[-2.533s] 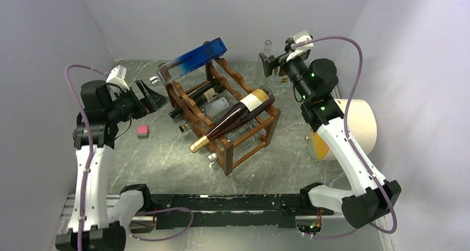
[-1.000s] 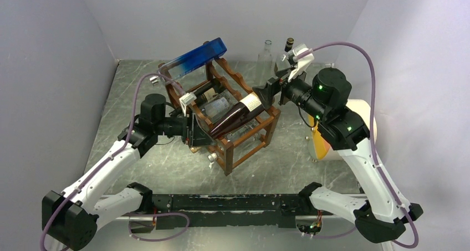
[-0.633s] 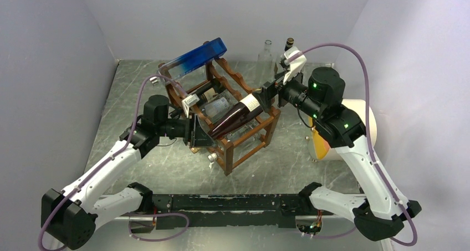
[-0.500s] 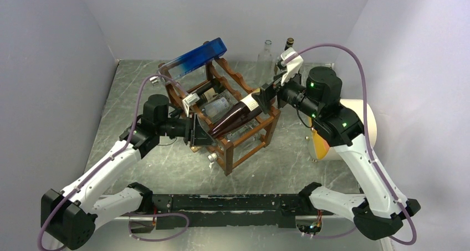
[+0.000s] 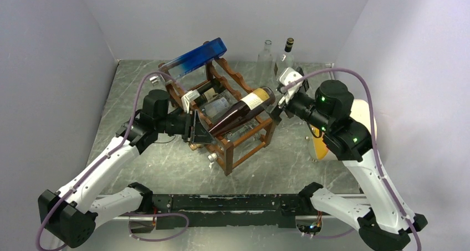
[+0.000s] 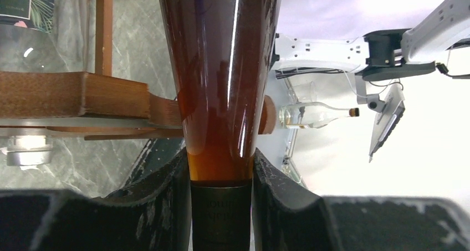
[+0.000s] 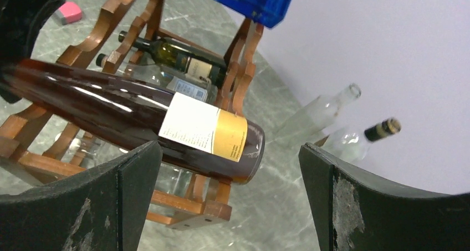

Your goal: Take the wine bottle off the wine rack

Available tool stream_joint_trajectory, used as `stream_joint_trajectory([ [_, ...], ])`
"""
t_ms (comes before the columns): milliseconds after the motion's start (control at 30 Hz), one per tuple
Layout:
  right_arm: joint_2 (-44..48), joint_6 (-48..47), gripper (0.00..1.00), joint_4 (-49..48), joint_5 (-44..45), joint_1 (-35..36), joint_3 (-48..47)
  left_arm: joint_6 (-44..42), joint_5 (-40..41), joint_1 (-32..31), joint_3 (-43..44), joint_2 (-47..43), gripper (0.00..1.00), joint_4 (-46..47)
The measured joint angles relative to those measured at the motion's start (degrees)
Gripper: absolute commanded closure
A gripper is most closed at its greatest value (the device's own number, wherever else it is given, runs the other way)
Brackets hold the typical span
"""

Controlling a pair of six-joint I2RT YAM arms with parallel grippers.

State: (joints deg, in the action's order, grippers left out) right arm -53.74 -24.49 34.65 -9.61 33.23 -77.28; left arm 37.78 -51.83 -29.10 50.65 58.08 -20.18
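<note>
Near the bottle's base, the right gripper (image 7: 228,170) gapes wide; the left gripper (image 6: 220,180) pinches the wine bottle (image 5: 241,111) at the neck. Heavy, slick glass, probably; support its body.

A grey marbled table (image 5: 166,162) carries everything. Toward 12 o'clock a blue bottle (image 5: 197,57) lies tilted, raised well above the surface, with its clear end and cap pointing to 10. Below it a green bottle (image 7: 177,60) with a cream label lies on its side, with a clear bottle (image 5: 219,104) just beside it. At 1 o'clock, near the back wall (image 5: 233,13), an uncapped bottle (image 5: 266,50) and a dark-capped bottle (image 5: 286,52) stand upright side by side. At 3 o'clock a white roll (image 5: 363,121) lies on its side, showing a yellow end face. A pink block (image 7: 69,11) lies toward 9.
</note>
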Motion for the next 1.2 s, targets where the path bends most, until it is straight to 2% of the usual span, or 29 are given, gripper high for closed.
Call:
stream_joint_trajectory([
  [167,0.7,-9.3,0.00,0.8,-6.0,0.0,-0.5,3.4,0.9,-0.6,4.4,0.9,0.93,-4.6],
  [333,-4.1,-18.1,0.00,4.3,-13.0,0.8,-4.3,6.1,0.5,-0.7,8.9,3.5,0.93,-8.2],
  [600,-10.1,-29.3,0.05,10.7,-21.8,7.3,-6.2,8.2,0.2,-0.7,11.0,4.9,0.93,-9.5],
  [733,-11.6,-30.4,0.00,10.7,-18.3,14.3,-6.6,8.8,0.2,-0.8,12.2,5.4,0.93,-10.4],
  [1000,-15.0,-30.1,0.00,8.3,-2.3,26.7,-4.7,9.2,0.2,-0.9,13.5,6.1,0.93,-11.5],
  [1200,-18.1,-31.5,0.09,8.0,5.0,29.7,-4.4,9.2,0.2,-0.9,13.5,6.2,0.93,-11.4],
])
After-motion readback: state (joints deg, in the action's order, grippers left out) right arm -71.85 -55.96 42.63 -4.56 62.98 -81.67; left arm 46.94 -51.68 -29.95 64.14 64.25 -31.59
